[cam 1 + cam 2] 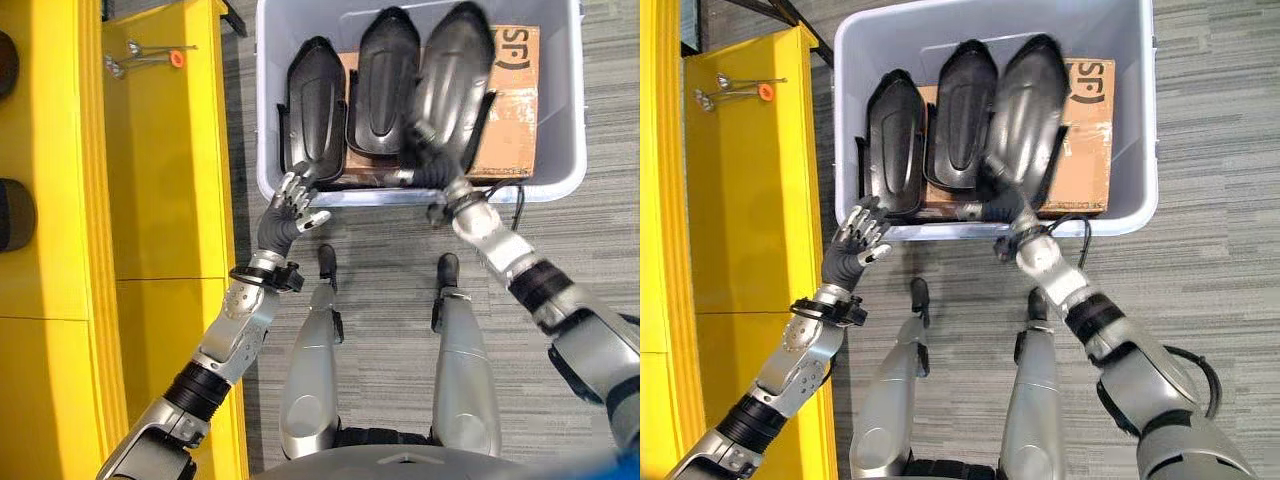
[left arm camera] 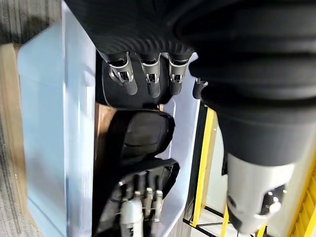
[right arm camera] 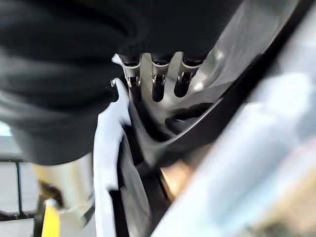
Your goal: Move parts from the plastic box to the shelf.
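Right hand (image 1: 428, 160): reaches over the near rim of the plastic box (image 1: 270, 120), fingers spread on the lower end of the rightmost black part (image 1: 452, 80), which is tilted above its neighbours. Left hand (image 1: 290, 208): fingers loosely spread, holding nothing, at the box's near left corner. Middle black part (image 1: 385, 80) and left black part (image 1: 315, 105): lying side by side in the box on a cardboard carton (image 1: 515, 110). Yellow shelf (image 1: 165, 180): to the robot's left, beside the box.
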{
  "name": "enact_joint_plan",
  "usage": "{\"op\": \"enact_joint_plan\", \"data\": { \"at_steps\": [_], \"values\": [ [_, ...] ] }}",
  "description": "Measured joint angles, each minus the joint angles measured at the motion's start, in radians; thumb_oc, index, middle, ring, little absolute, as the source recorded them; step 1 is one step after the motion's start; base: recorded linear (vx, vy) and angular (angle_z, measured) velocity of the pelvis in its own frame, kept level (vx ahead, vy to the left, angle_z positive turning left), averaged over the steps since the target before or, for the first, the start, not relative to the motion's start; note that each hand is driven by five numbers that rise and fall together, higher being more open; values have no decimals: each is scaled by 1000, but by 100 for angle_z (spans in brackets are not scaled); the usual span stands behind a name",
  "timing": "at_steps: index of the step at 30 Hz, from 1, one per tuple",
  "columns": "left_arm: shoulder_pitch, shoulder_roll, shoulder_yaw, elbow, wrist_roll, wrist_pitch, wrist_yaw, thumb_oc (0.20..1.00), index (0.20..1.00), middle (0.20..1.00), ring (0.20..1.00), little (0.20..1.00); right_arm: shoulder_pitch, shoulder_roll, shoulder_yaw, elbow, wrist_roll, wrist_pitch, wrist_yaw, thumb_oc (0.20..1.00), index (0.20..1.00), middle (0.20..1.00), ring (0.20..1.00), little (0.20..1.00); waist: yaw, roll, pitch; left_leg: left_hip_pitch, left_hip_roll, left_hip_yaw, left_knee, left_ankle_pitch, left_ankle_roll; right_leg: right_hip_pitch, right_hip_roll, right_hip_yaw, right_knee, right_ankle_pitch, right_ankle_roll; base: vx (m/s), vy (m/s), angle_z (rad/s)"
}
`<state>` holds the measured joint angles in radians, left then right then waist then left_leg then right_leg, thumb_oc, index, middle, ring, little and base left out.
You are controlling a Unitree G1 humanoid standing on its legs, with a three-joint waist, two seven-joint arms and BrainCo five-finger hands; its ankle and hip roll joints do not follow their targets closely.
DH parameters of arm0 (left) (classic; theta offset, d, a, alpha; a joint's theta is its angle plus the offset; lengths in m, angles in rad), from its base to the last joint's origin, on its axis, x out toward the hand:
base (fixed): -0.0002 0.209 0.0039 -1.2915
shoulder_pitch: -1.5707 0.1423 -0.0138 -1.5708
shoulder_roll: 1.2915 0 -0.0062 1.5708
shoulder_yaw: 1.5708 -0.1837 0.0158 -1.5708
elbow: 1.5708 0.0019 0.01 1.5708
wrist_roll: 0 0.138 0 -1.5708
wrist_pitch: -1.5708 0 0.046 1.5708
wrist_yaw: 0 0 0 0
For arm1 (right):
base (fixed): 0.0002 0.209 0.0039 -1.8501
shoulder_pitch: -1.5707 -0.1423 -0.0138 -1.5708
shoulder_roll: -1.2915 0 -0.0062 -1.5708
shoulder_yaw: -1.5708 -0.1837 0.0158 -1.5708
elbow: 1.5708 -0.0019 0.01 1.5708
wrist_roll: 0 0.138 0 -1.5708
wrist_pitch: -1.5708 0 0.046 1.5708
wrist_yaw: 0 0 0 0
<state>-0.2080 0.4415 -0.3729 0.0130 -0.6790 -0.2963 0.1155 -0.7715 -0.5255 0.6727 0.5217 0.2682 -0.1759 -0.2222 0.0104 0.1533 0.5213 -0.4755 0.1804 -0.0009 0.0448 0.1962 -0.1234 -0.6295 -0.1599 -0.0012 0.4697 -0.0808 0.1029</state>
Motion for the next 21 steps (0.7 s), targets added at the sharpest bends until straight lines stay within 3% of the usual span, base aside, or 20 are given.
{"op": "enact_joint_plan", "data": {
  "at_steps": [10, 15, 21],
  "values": [
    [4, -1, 27, -2, 1, -3, 0, 1000, 1000, 1000, 1000, 1000, 129, -67, -79, -166, -79, -5, 30, 1000, 1000, 1000, 1000, 1000, -8, -18, 11, -10, 4, -6, 5, -4, -4, 0, 1, -6, -3, -3, 0, -1, 0, 0],
    [20, -1, 70, -3, 2, -3, 3, 1000, 1000, 1000, 1000, 1000, 266, -78, -280, -413, -98, -27, -19, 1000, 1000, 1000, 1000, 1000, -27, -39, 22, -14, 3, -7, 9, -7, -3, 3, 0, -8, -14, -2, 1, 0, 0, 0],
    [40, -1, 74, -31, 3, -3, 15, 1000, 1000, 1000, 1000, 1000, 307, -54, -368, -569, -98, -74, -77, 1000, 1000, 1000, 1000, 1000, -52, -52, 25, -13, 3, -4, 9, -10, -4, 5, 1, -8, -17, -1, 1, 0, 0, 0]
  ]
}}
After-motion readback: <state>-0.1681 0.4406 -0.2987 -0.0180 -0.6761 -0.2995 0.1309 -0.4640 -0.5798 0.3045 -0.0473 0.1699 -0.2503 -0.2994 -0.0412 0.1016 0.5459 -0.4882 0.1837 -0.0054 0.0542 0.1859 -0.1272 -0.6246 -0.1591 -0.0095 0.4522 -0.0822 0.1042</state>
